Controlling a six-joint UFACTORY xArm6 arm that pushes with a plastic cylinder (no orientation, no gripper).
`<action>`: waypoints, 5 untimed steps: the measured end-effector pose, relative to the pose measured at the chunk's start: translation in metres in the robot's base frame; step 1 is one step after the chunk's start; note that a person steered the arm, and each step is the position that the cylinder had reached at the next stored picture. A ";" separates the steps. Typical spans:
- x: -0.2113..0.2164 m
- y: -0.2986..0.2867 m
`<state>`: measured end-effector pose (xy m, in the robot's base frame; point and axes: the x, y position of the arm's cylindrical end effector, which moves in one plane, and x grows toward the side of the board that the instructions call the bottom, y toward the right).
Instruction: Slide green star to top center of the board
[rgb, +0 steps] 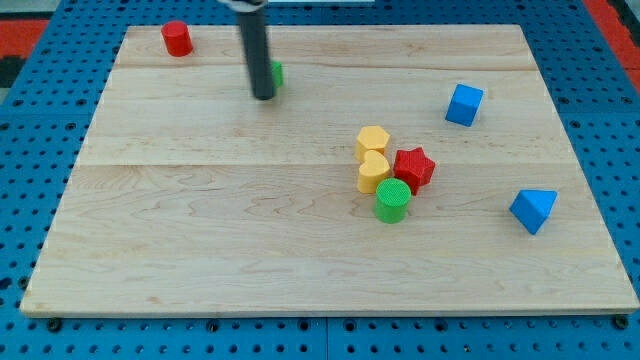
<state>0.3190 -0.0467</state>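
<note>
The green star (276, 72) lies near the view's top, left of centre, mostly hidden behind my rod, so only a green sliver shows on the rod's right. My tip (263, 97) rests on the wooden board (200, 220) just at the star's lower left, touching or nearly touching it.
A red cylinder (177, 38) stands at the top left. A blue cube (464, 104) is at the right. A cluster sits at centre right: yellow hexagon (372, 141), yellow heart (373, 171), red star (413, 166), green cylinder (392, 201). A blue triangular block (533, 210) lies far right.
</note>
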 end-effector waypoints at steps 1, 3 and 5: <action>-0.035 0.023; 0.003 -0.049; -0.030 0.021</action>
